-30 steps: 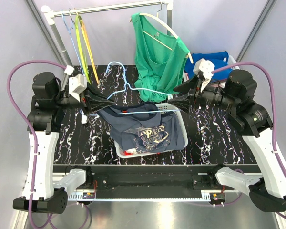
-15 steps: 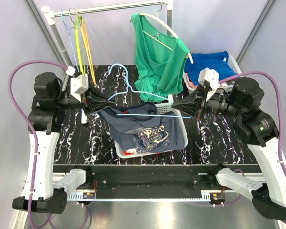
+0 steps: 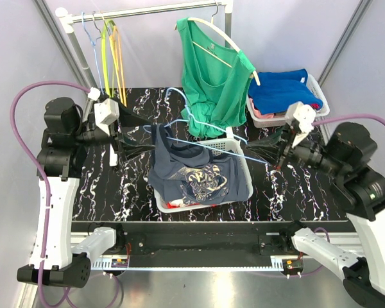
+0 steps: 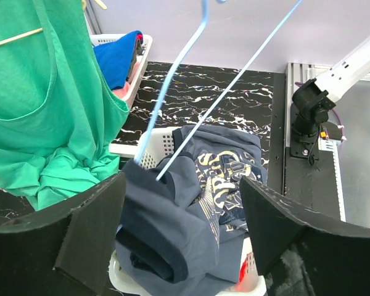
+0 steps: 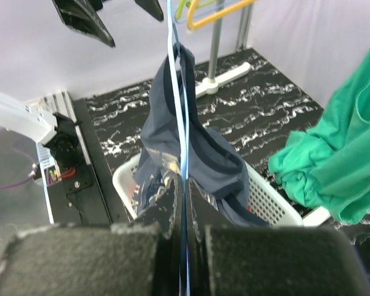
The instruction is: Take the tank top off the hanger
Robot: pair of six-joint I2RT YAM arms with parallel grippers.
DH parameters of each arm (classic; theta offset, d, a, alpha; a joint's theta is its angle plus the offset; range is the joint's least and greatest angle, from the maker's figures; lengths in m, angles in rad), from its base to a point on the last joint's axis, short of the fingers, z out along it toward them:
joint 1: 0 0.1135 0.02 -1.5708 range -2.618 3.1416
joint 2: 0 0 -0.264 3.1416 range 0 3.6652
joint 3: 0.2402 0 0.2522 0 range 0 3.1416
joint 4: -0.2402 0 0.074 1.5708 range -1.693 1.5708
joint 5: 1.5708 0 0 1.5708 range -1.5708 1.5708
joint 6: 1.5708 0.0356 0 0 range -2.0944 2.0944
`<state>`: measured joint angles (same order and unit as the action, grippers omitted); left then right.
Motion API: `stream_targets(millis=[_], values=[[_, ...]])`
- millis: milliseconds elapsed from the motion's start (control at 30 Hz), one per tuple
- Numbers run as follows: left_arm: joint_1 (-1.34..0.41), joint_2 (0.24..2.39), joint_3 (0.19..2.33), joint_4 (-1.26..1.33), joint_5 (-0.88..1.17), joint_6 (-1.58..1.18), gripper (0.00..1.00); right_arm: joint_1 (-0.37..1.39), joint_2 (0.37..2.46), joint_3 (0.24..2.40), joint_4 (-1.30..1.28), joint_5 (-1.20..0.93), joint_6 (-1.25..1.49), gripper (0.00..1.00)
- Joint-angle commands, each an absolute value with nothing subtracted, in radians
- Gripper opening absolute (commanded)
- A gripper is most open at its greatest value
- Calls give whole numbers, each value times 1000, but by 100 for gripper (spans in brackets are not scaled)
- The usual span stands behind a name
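Over the black marbled table (grey walls around), left gripper gapes, right gripper pinches the blue hanger.

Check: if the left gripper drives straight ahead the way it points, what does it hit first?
Likely the navy tank top, bunched on the blue hanger just ahead of the left gripper, whose jaws are open. Depth is hard to judge.

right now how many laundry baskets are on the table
2. One white basket sits mid-table under the navy tank top; the other basket is at the back right corner, holding blue clothes. None looks hidden.
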<state>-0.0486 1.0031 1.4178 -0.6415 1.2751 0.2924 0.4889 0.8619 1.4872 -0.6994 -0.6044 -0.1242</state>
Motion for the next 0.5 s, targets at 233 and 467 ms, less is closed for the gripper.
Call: stream_targets(millis=[233,467], values=[[-123,954,1253,-615,1174,333,66,485,781,1583,-821,-545,-95,0],[-127,937,1209,-620,1123,362,65,485,816,1695,-932,-494,-155,0]])
